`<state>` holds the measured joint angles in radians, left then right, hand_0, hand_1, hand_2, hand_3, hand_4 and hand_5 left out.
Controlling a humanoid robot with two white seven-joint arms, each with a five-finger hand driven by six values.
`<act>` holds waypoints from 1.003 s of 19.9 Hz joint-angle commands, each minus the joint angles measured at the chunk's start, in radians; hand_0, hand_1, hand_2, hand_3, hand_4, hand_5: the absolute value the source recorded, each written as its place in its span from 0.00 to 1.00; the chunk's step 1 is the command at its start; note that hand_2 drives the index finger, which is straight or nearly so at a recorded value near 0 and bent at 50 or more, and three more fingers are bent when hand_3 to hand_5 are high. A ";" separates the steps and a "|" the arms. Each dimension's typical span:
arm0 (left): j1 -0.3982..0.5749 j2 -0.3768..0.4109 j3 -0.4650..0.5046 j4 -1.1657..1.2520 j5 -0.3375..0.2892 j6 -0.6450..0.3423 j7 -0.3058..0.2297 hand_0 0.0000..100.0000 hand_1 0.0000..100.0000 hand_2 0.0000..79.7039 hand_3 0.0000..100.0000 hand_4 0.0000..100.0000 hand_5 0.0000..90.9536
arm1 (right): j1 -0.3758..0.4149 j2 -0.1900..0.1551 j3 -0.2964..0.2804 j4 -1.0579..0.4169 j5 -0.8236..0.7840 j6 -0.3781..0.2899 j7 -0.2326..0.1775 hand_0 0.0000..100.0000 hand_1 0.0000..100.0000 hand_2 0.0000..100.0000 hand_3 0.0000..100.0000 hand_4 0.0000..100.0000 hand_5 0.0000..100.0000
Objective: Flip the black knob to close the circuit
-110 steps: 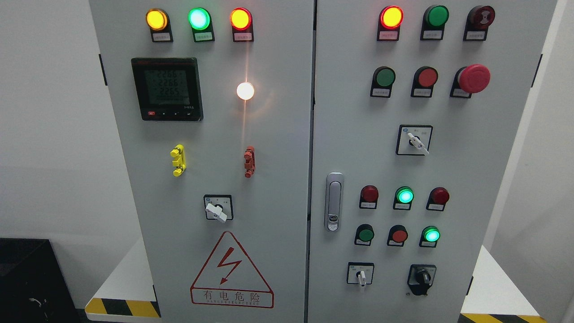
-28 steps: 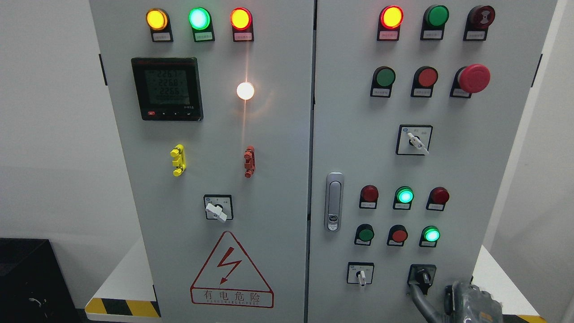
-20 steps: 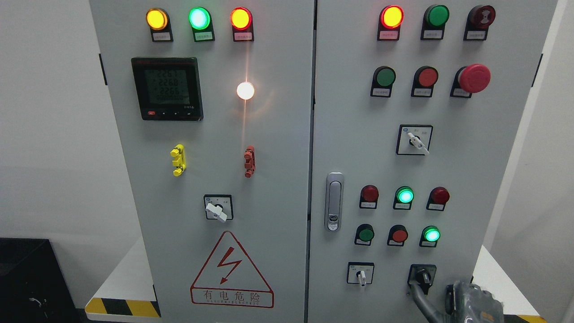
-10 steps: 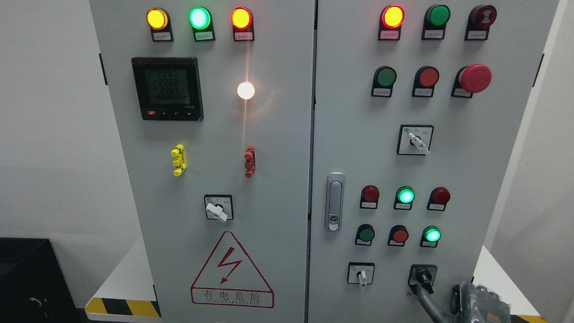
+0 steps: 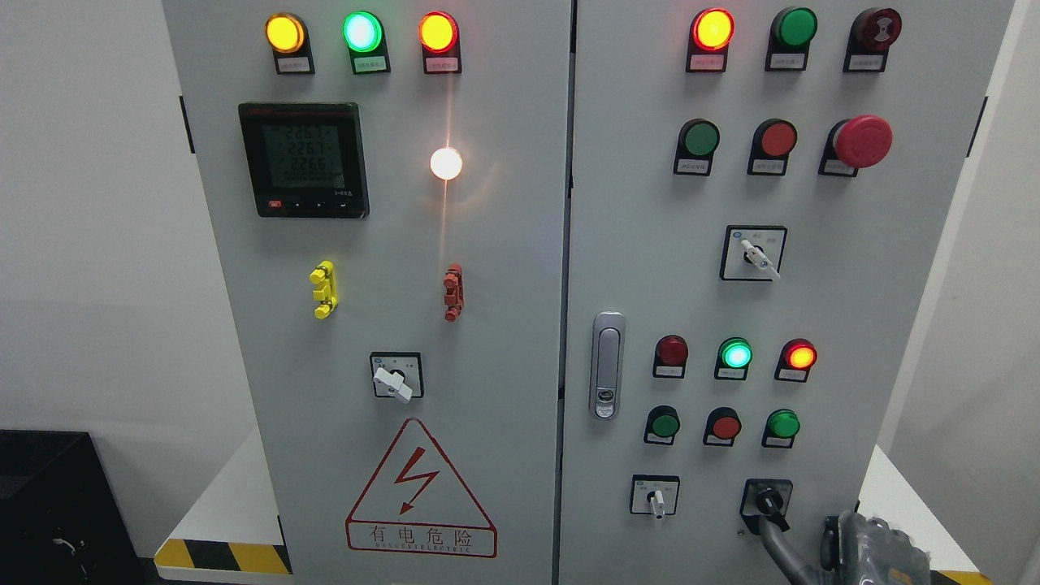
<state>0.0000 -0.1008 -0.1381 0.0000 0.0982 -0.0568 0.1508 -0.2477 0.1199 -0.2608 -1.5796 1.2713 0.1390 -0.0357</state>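
The black knob [image 5: 767,501] sits at the lower right of the right cabinet door [image 5: 853,309], its pointer tilted down to the right. My right hand [image 5: 861,548] comes up from the bottom right corner. One grey finger [image 5: 778,544] stretches up and left and touches the knob's lower edge; the hand grasps nothing. Above the knob, a red lamp [image 5: 800,356] is lit, a green lamp [image 5: 736,354] is lit, and the green lamp [image 5: 783,424] just above the knob is dark. My left hand is out of view.
A white-handled selector [image 5: 655,497] is left of the knob and a door latch [image 5: 605,366] is further up left. The left door carries a meter [image 5: 303,159], a selector [image 5: 394,379] and a warning triangle [image 5: 420,491]. Hazard-striped plinth edges show below.
My right hand came in from the bottom right and its finger reached the knob, which has turned. Just now the right red lamp lit and the green lamp above the knob went dark.
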 commanded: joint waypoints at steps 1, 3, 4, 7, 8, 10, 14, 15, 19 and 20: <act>0.023 0.001 0.000 -0.029 0.000 0.000 -0.001 0.12 0.56 0.00 0.00 0.00 0.00 | 0.001 0.000 -0.008 -0.014 -0.003 -0.001 -0.004 0.00 0.00 0.96 1.00 1.00 1.00; 0.023 0.000 0.000 -0.029 0.000 0.000 -0.001 0.12 0.56 0.00 0.00 0.00 0.00 | 0.002 -0.002 -0.008 -0.019 -0.003 -0.001 -0.004 0.00 0.00 0.96 1.00 1.00 1.00; 0.023 0.001 0.000 -0.029 0.000 0.000 -0.001 0.12 0.56 0.00 0.00 0.00 0.00 | 0.002 -0.002 -0.008 -0.020 -0.004 -0.001 -0.004 0.00 0.00 0.96 1.00 1.00 1.00; 0.023 0.000 0.000 -0.029 0.000 0.000 -0.001 0.12 0.56 0.00 0.00 0.00 0.00 | 0.002 -0.002 -0.008 -0.023 -0.004 -0.001 -0.004 0.00 0.00 0.96 1.00 1.00 1.00; 0.023 0.001 0.000 -0.029 0.000 0.000 -0.001 0.12 0.56 0.00 0.00 0.00 0.00 | 0.002 0.000 -0.008 -0.025 -0.004 -0.001 -0.004 0.00 0.00 0.96 1.00 1.00 1.00; 0.023 0.000 0.000 -0.029 0.000 0.000 -0.001 0.12 0.56 0.00 0.00 0.00 0.00 | 0.004 0.000 -0.006 -0.025 -0.010 -0.001 -0.004 0.00 0.00 0.96 1.00 1.00 1.00; 0.023 0.000 0.000 -0.029 0.000 0.000 -0.001 0.12 0.56 0.00 0.00 0.00 0.00 | 0.005 0.000 -0.008 -0.026 -0.012 -0.002 -0.004 0.00 0.00 0.96 1.00 1.00 1.00; 0.023 0.000 0.000 -0.029 0.000 0.000 -0.001 0.12 0.56 0.00 0.00 0.00 0.00 | 0.005 0.000 -0.008 -0.028 -0.016 -0.002 -0.006 0.00 0.00 0.97 1.00 1.00 1.00; 0.023 0.000 0.000 -0.029 0.000 0.000 -0.001 0.12 0.56 0.00 0.00 0.00 0.00 | 0.005 0.000 -0.008 -0.030 -0.016 -0.002 -0.004 0.00 0.00 0.96 1.00 1.00 1.00; 0.023 0.000 0.000 -0.029 0.000 0.000 -0.001 0.12 0.56 0.00 0.00 0.00 0.00 | 0.005 0.000 -0.008 -0.030 -0.016 -0.002 -0.004 0.00 0.00 0.96 1.00 1.00 1.00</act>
<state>0.0000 -0.1008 -0.1381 0.0000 0.0982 -0.0568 0.1508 -0.2425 0.1195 -0.2667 -1.6002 1.2579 0.1374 -0.0348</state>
